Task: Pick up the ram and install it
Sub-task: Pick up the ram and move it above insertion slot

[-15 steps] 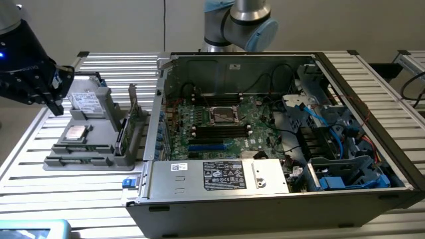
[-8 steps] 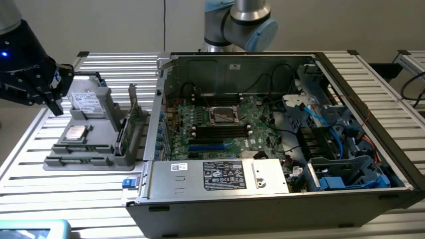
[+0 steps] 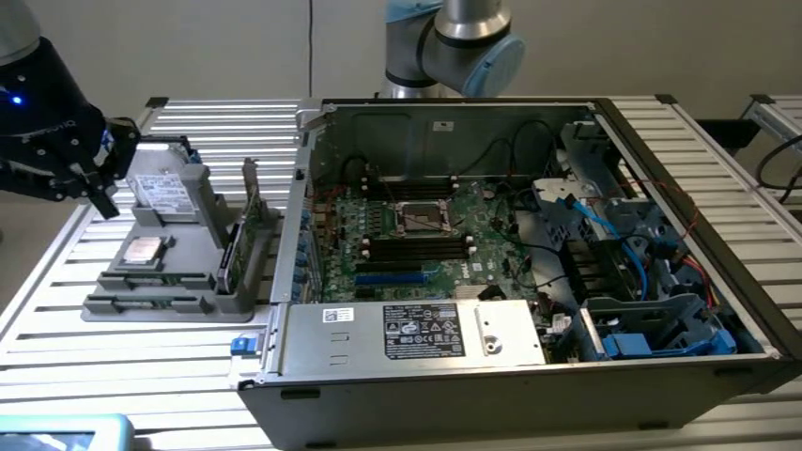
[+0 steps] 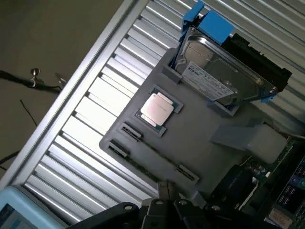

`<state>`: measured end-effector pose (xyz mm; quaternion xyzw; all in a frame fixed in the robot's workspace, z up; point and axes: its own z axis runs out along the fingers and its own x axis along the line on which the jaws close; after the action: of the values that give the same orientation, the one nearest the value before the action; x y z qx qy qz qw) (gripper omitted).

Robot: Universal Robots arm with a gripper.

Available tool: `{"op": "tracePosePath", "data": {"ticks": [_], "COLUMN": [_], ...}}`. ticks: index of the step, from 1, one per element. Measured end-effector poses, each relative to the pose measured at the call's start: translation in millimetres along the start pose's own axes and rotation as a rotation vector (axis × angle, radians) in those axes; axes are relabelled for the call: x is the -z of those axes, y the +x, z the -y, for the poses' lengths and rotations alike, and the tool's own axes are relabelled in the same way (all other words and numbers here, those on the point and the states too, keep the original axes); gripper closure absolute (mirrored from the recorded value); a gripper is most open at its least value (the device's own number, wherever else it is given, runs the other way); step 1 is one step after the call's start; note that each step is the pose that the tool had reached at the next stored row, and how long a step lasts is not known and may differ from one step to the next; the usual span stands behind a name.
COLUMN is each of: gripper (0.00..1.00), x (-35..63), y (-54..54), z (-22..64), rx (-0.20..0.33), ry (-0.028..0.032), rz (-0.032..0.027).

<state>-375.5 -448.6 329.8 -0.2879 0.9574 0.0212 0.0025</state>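
**Table (image 3: pixel 75 366):** aluminium slats. In the exterior view, a strip of bare slats runs along the edge at 9 o'clock of the grey holder. More bare slats lie at its 6 o'clock, as far as a pale blue box (image 3: pixel 56 432) at the table corner.

**Grey holder (image 3: pixel 163 305) (image 4: pixel 200 138):** stands at 9 o'clock of the computer case, just beside the case wall.
- Silver drive (image 3: pixel 163 193) (image 4: pixel 214 71), upright at the far end in blue brackets.
- Processor chip (image 3: pixel 142 251) (image 4: pixel 156 109), flat in a square recess mid-holder.
- Green card with bracket (image 3: pixel 244 246), on edge along the side nearest the case.
- Ram (image 3: pixel 157 279) (image 4: pixel 157 151), a thin strip on edge in the long slot at 6 o'clock of the chip, between end clips. It is untouched.

**Gripper (image 3: pixel 100 199) (image 4: pixel 164 191):** hovers at 9 o'clock of the drive, over the holder's outer edge. The fingers are together with nothing between them. It is well apart from the ram.

**Computer case (image 3: pixel 701 282):** lies with its open side up and tall walls all round.
- Motherboard (image 3: pixel 470 272) with the black memory slots (image 3: pixel 414 246) at its centre.
- Labelled silver power unit (image 3: pixel 414 329) at 6 o'clock.
- Blue cables (image 3: pixel 602 221) and a drive cage (image 3: pixel 658 324) at 3 to 4 o'clock.

**Arm base (image 3: pixel 445 42):** at 12 o'clock, behind the case.
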Motion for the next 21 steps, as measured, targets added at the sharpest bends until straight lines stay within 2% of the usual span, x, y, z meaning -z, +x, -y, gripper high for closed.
{"op": "tracePosePath", "data": {"ticks": [21], "gripper": [0.89], "x": [0.0], "y": [0.0], "z": [0.0], "rx": [0.381], "ry": [-0.0065], "rz": [-0.0149]}}
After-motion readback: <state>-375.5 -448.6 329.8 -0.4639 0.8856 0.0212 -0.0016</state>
